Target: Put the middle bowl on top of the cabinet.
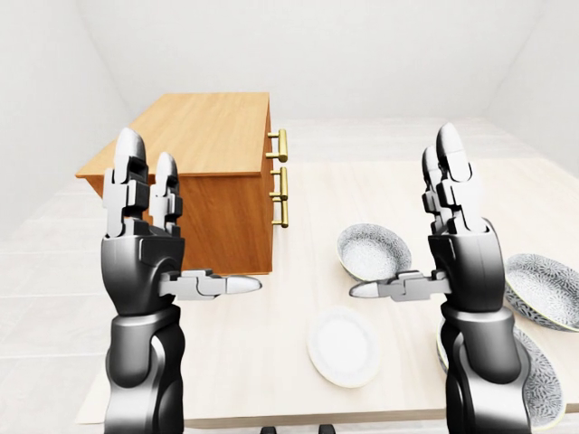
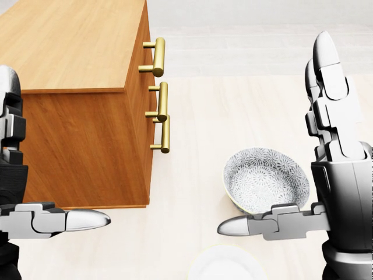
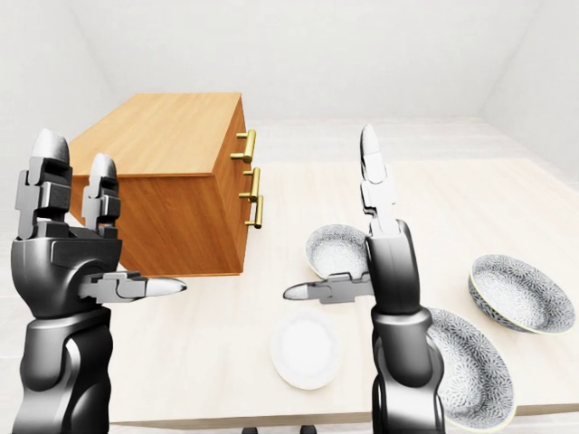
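Fingers (image 1: 450,149) of left hand (image 1: 140,267) and right hand (image 1: 466,262) fully spread, both empty.

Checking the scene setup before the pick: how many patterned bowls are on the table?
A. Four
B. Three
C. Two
B: the right-eye view shows three on the table: the near bowl by the cabinet, the far-right bowl and the bottom-right bowl. The plate is plain white.
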Controlling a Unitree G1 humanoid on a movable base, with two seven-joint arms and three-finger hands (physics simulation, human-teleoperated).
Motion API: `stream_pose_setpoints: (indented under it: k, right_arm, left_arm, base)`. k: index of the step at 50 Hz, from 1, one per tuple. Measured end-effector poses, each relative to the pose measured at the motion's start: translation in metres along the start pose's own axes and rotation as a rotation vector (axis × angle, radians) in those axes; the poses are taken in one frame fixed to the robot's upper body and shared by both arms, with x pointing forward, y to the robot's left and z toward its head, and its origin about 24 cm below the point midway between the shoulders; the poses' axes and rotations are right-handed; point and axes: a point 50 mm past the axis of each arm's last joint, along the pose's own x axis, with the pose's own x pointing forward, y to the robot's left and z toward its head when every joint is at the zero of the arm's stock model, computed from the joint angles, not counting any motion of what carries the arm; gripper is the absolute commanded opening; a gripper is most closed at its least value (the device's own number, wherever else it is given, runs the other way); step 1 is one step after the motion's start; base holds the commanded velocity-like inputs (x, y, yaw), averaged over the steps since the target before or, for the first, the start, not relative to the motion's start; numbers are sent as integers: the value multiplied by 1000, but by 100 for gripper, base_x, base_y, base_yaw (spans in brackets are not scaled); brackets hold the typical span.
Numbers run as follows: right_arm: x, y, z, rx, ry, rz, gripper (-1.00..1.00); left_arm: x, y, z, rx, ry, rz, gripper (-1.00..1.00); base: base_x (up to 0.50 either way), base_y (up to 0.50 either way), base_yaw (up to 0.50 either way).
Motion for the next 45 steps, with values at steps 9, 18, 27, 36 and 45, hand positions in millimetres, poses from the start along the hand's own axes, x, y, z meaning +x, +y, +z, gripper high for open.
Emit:
stream_pose_setpoints:
  k: [9,18,27,36,45]
  right_arm:
    - [1,-3,-6,-69,29,-34,100]
    - [2,-10,-10,-131,50,-99,100]
    - [3,-19,-10,-214,49,-173,100]
    - [3,-22,-12,-285,63,-197,100]
    - [3,-20,-16,-392,82,-179,100]
  left_arm:
    - [0,0,-1,9,5,-1,100]
    - [-1,0,-1,9,8,-4,100]
    - [-2,0,-1,7,7,-9,100]
    - [-2,-1,0,6,5,-14,100]
    - [-2,0,-1,6,7,-9,100]
  base:
    - [0,0,0]
    - [0,0,0]
    - [0,0,0]
    - [0,0,0]
    - [0,0,0]
